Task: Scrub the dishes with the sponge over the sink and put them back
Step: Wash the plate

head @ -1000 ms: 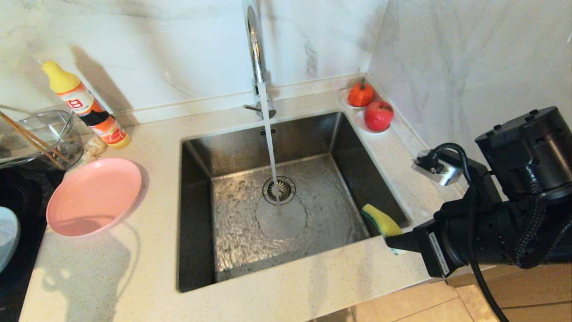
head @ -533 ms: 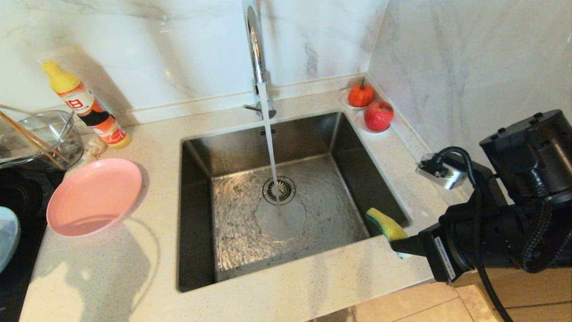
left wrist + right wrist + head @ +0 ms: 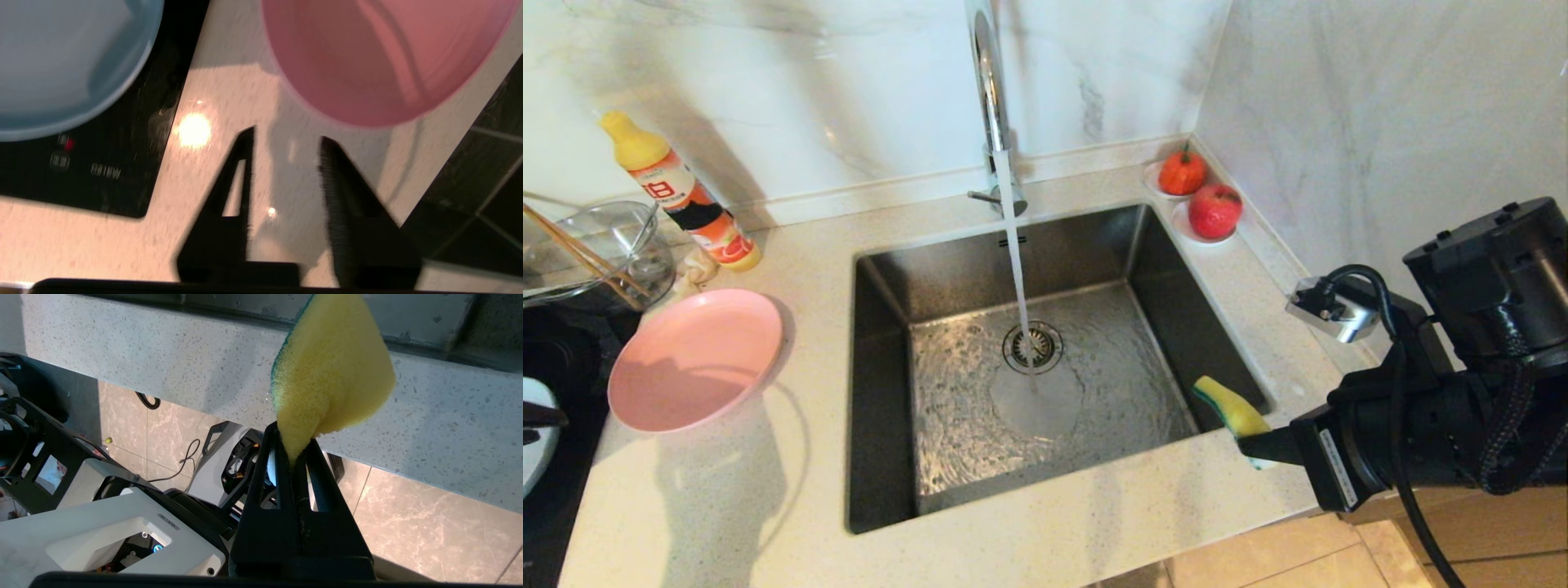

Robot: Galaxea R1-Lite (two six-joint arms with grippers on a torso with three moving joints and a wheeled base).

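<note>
Sponge [image 3: 333, 371] pinched — blue plate [image 3: 538, 437] cut off, left pincer [image 3: 286, 141] blurred.

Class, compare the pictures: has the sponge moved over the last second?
Yes, slightly. The sponge, pinched in the right gripper, drifted right and down along the sink's front right corner.

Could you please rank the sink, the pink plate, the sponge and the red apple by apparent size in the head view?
1. sink
2. pink plate
3. sponge and red apple: look about alike, and the sponge sits nearer the camera, so unranked.
</note>
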